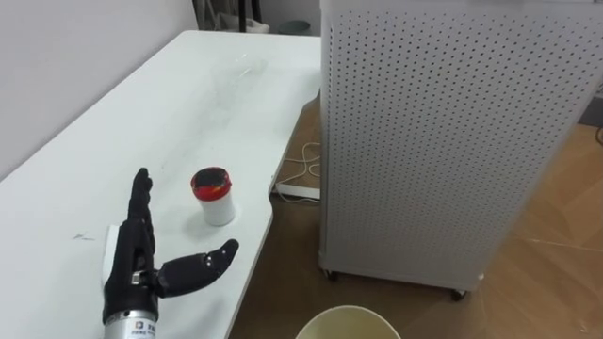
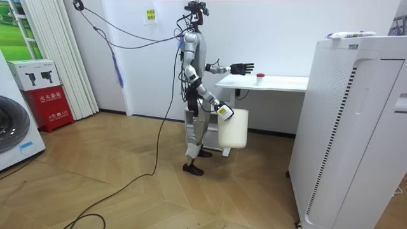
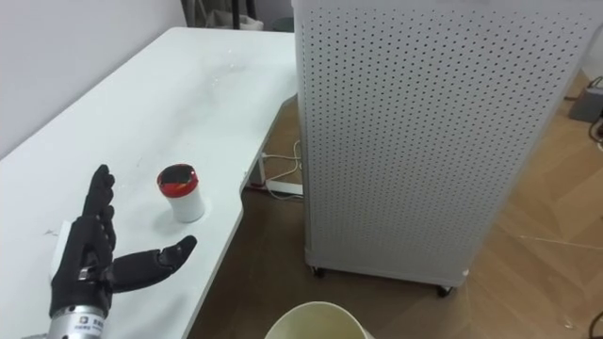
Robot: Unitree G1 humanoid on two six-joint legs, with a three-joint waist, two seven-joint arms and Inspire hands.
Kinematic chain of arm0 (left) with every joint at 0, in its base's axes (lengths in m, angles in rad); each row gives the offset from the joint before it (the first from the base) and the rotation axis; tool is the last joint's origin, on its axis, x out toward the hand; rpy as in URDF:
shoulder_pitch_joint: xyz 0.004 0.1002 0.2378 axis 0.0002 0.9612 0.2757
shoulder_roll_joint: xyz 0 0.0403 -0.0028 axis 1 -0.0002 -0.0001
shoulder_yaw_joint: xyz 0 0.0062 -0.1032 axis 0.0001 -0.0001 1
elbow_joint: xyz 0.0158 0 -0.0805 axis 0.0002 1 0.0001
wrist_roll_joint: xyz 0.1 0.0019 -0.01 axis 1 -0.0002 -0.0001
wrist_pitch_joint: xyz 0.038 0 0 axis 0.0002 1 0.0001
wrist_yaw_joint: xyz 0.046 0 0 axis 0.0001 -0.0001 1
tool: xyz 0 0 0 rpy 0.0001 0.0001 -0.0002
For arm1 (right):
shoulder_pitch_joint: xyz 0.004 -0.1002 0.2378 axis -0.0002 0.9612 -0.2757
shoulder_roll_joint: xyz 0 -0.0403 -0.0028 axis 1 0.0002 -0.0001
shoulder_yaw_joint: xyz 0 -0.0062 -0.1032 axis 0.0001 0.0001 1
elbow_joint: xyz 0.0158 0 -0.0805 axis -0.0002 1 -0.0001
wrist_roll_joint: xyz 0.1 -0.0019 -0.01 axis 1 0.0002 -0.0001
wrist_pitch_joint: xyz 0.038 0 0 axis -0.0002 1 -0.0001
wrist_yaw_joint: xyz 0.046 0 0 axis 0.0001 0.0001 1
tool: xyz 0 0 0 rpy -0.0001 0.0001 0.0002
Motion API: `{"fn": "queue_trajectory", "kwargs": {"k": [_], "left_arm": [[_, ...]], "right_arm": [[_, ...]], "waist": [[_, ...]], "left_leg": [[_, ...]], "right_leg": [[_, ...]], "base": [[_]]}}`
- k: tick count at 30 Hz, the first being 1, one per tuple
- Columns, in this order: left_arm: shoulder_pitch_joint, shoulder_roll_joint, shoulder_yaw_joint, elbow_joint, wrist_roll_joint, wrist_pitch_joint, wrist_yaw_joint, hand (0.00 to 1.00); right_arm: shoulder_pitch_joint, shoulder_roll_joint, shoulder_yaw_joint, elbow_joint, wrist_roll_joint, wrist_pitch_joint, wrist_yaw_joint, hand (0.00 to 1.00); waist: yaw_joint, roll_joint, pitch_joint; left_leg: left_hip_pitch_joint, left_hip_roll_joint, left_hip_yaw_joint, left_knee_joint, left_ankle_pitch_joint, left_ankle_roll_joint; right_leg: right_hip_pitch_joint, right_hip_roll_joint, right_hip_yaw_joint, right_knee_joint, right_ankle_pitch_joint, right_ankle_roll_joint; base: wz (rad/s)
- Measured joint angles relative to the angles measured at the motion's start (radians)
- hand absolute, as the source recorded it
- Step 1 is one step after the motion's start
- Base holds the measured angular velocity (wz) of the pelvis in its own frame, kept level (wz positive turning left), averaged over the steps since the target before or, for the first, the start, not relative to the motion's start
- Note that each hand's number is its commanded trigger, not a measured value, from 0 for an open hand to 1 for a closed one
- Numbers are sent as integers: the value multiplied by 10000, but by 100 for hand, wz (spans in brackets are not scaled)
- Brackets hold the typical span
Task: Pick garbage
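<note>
Fingers straight and thumb splayed toward 3 o'clock, the left hand (image 1: 128, 266) holds nothing. It hovers over the white table (image 1: 188, 104), probably spread to close on the garbage: a small white cup with a red top (image 1: 214, 195), standing near at its 1 o'clock. At 5 o'clock a white bin (image 1: 349, 323) hangs by the right hand (image 2: 224, 112), presumably to catch it; I cannot tell that hand's grasp. The cup shows no legible label.
</note>
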Motion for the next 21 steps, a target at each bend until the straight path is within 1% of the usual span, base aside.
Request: {"fn": "queue_trajectory", "kwargs": {"k": [3, 5, 7, 10, 14, 15, 21], "left_arm": [[-230, 0, -9, 499, 5, 44, 36, 0], [-498, -2, -15, 1166, -19, 96, 108, 0], [-665, -6, -26, 1563, -65, 124, 276, 0], [-767, -11, -48, 1602, -210, 144, 428, 0], [-800, -9, -89, 1626, -232, 143, 640, 0], [-834, -9, -111, 1661, -273, 143, 661, 0], [-1300, -10, -215, 1801, -630, 143, 720, 0]], "right_arm": [[8, 1, 37, 8, -3, 0, -43, 100], [7, 2, 81, 54, 15, 0, -106, 100], [8, 29, 95, 102, -7, 0, -106, 100], [8, 44, 95, 103, -14, 4, -116, 100], [5, 45, 97, 107, 4, 15, -201, 100], [6, 41, 98, 119, 32, 16, -221, 100], [10, -29, 214, 128, 38, 16, -449, 100]], "waist": [[26, -31, 3], [23, -29, 5], [15, -26, 6], [-26, -4, 11], [-228, -1, 14], [-229, 1, 15], [-244, 109, 82]], "left_leg": [[-41, 0, 12, 3, 4, 6], [-67, -4, 12, -1, 4, 6], [-96, -5, 32, -4, 4, 6], [-265, -3, 54, -11, 4, 6], [-182, -4, 89, -80, 3, 6], [-182, -3, 100, -82, 3, 6], [-189, 9, 255, -76, -14, 33]], "right_leg": [[19, 19, -27, -115, 8, 10], [-12, 24, -12, -140, 9, 12], [-28, 26, 0, -162, 9, 12], [-191, 22, -11, -149, 10, 12], [-150, 12, 9, -138, 24, 35], [-151, 10, 15, -144, 26, 37], [-171, -12, 38, -163, 28, 41]], "base": [[4], [0], [0], [0], [0], [-4], [-3]]}}
